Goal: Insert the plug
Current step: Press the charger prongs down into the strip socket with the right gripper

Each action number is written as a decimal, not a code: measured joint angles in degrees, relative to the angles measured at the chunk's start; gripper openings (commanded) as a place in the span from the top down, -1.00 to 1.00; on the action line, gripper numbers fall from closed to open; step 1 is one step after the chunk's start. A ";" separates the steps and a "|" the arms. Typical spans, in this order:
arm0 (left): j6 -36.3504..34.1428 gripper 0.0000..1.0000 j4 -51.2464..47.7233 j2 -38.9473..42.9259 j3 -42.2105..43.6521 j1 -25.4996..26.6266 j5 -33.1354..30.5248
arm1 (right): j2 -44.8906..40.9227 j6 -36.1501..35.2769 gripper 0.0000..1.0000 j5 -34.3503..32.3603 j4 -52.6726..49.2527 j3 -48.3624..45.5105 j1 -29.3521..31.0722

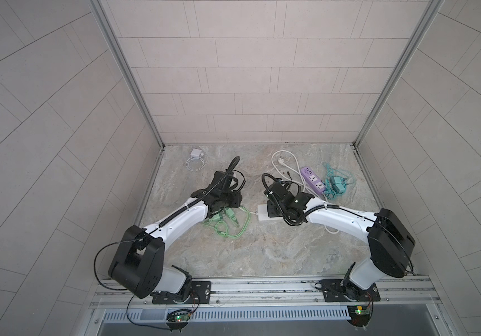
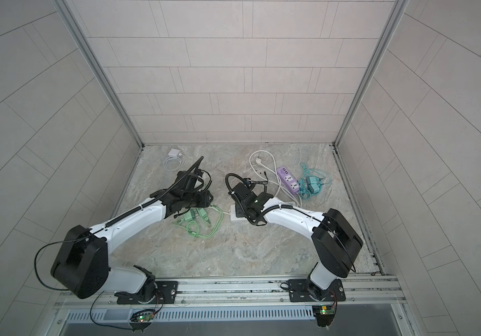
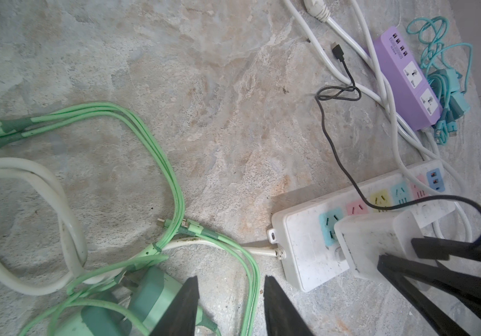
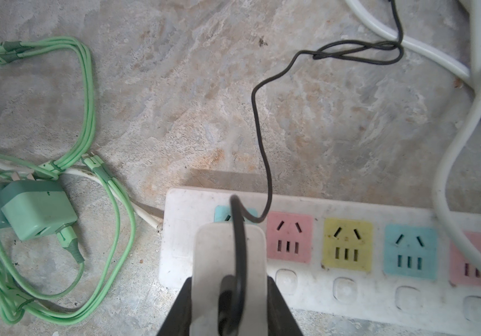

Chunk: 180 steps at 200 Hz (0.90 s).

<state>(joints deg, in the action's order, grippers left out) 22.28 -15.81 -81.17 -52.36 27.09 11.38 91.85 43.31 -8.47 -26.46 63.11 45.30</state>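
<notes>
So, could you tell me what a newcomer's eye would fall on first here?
The right claw, shut on a white charger, holds it at the end blue socket of the white power strip. The open left claw hovers by a green charger; a purple power strip lies far right.

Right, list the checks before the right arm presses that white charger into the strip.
1. Grip: ok, right claw clamps the white plastic charger block on both sides.
2. Position: ok, block is over the blue end socket of the white plastic power strip.
3. Alignment: cannot tell, the block's underside is hidden.
4. Thin black cable clear: not ok, it drapes across the strip.
5. Strip braced: not ok, left claw hangs open by the mint-green charger.
</notes>
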 measured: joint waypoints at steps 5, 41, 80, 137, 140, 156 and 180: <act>-0.02 0.15 0.00 0.00 0.00 -0.02 0.02 | 0.09 -0.02 0.55 -0.07 -0.02 0.07 0.00; -0.02 0.16 0.00 0.00 0.00 -0.11 0.15 | 0.98 -0.46 0.55 0.42 -1.44 1.42 -0.35; 0.00 0.16 -0.31 0.42 0.00 -0.74 -0.13 | 4.09 -1.86 0.56 1.66 -5.40 5.38 -0.85; 1.18 0.06 0.55 5.86 0.57 -2.36 -2.75 | 4.33 -1.75 0.58 0.57 -4.83 4.31 -0.37; 1.20 0.06 0.61 6.08 0.66 -2.49 -2.89 | 4.33 -1.73 0.58 0.48 -4.72 4.22 -0.33; 1.51 0.03 0.70 6.56 0.87 -3.23 -3.54 | 4.44 -1.53 0.58 0.31 -4.22 3.93 -0.24; 1.92 -0.10 0.48 6.97 0.92 -4.83 -4.28 | 5.31 -0.92 0.58 0.07 -3.54 3.52 -0.17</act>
<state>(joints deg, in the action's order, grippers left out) 24.21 -15.33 -74.19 -51.44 22.26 7.09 97.17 42.39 -8.40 -30.00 66.63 45.12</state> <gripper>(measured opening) 0.519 0.304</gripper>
